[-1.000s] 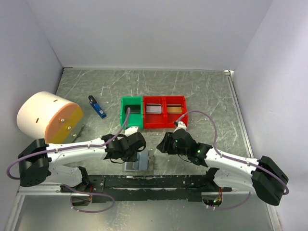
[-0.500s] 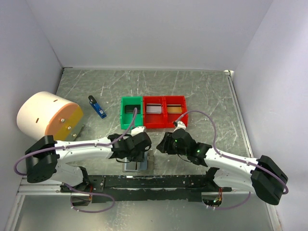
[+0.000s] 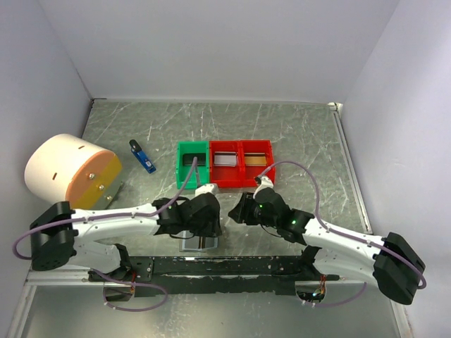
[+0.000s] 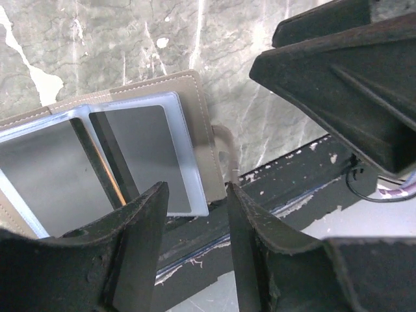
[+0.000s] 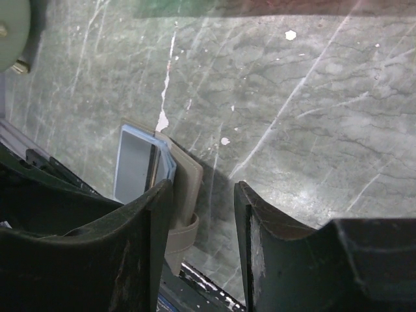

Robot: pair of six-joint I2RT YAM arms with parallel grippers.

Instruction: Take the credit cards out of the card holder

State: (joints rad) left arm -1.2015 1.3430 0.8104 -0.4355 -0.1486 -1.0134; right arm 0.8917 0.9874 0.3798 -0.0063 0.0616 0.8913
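Your left jaws have swung over the holder and spread apart, gripping nothing; right jaws parted too, empty, just beside; likely lining up a pull

We find no legible text, label, brand, number or sign on the card holder, green tray, red trays or blue gadget

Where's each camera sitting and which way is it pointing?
Top external: overhead, behind the near edge, looking down on the table; left arm and right arm show.
Left wrist: looking down past the left gripper at the card holder.
Right wrist: looking down past the right gripper at the table.
Shared: both wrist views show the card holder.
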